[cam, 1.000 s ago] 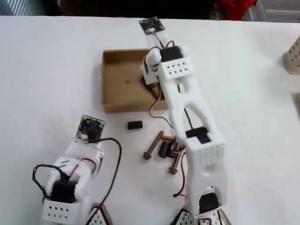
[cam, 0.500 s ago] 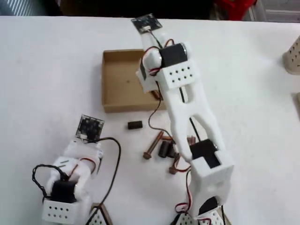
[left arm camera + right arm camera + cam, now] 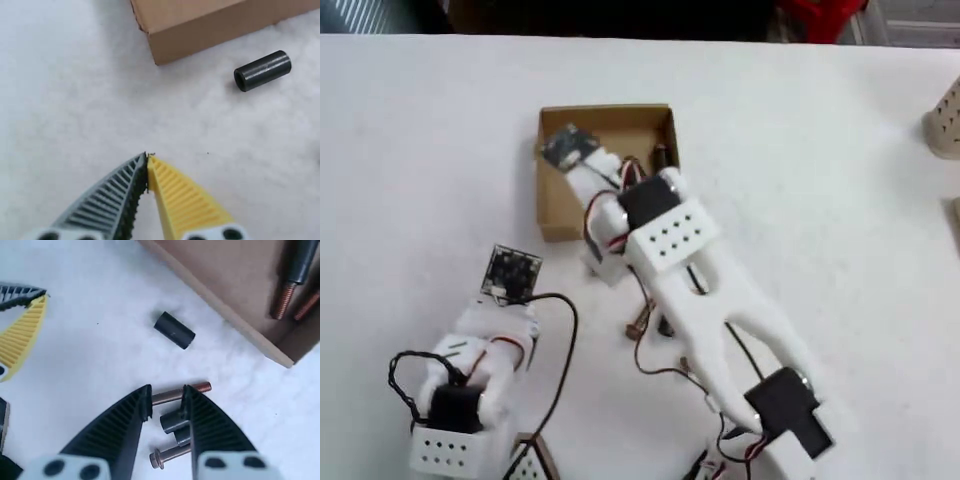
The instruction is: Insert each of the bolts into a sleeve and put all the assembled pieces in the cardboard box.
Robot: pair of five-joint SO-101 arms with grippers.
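White tabletop (image 3: 840, 150) carries everything, with the cardboard box (image 3: 556, 195) ahead of my arms. My right gripper (image 3: 166, 399) hangs spread over a copper-coloured bolt (image 3: 199, 387) and two short black sleeves (image 3: 175, 421), with a second bolt (image 3: 167, 455) just beside them. My left gripper (image 3: 147, 165) is pressed together on nothing, apart from a loose sleeve (image 3: 262, 70) lying near the box corner. Two assembled pieces lie inside the box. I judge these parts hard, stiff, dense, smooth and round, so apt to roll or slip. I would pinch a bolt across its shank at mid-length, a sleeve across its barrel. No label or writing is readable on them.
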